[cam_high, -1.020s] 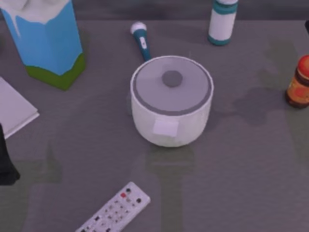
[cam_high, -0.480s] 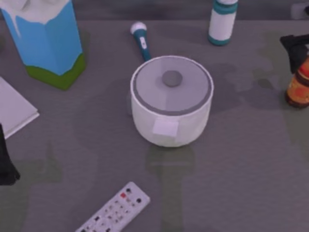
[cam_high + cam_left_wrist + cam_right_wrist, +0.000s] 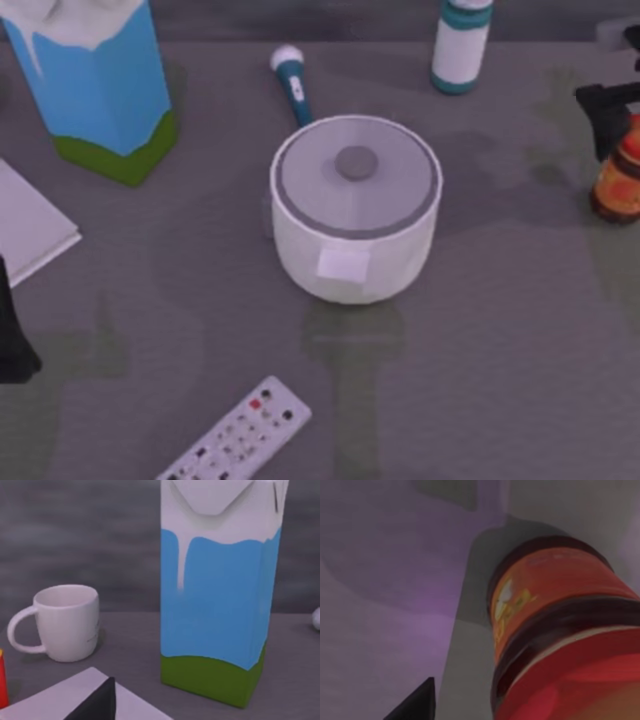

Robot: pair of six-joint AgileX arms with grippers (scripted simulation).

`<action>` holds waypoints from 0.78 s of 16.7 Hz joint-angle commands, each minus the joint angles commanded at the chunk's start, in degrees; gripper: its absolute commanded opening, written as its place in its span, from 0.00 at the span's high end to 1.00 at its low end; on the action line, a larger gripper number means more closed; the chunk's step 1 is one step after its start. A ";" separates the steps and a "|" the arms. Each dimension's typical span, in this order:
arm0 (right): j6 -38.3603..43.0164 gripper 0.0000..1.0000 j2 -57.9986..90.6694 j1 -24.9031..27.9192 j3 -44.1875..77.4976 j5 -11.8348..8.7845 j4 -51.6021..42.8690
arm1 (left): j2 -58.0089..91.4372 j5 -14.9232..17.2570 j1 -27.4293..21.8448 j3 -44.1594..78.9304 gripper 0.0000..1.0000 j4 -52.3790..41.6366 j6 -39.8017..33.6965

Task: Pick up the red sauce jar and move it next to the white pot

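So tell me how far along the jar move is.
Done: nothing delivered; the red sauce jar stands at the table's right edge, well apart from the white pot. In hand: the right gripper is over the jar, with the jar close in its wrist view; no grasp is visible. Left: grasp, lift, carry beside the pot. The left arm sits parked at the left edge.

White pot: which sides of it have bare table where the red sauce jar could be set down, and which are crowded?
Bare table lies between the white pot and the red sauce jar, and at the pot's left toward the milk carton. In front, the remote leaves a strip. Behind, a teal object with a white round end and the white bottle crowd the pot.
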 joint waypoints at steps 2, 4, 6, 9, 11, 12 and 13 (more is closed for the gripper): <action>0.05 0.00 -0.20 0.06 -4.57 0.00 4.14 | 0.00 0.00 0.00 0.00 0.00 0.00 0.00; 0.10 0.00 -0.28 0.10 -7.47 0.00 7.03 | 0.00 0.00 0.00 0.00 0.00 0.00 0.00; 0.10 0.00 -0.28 0.11 -8.04 0.00 7.60 | 0.00 0.00 0.00 0.00 0.00 0.00 0.00; 0.10 0.08 -0.28 0.11 -8.04 0.00 7.60 | 0.00 0.00 0.00 0.00 0.00 0.00 0.00; 0.10 0.23 -0.28 0.11 -8.04 0.00 7.60 | 0.00 0.00 0.00 0.00 0.00 0.00 0.00; 0.10 0.30 -0.28 0.11 -8.04 0.00 7.60 | 0.00 0.00 0.00 0.00 0.00 0.00 0.00; 0.10 0.38 -0.28 0.11 -8.04 0.00 7.60 | 0.00 0.00 0.00 0.00 0.00 0.00 0.00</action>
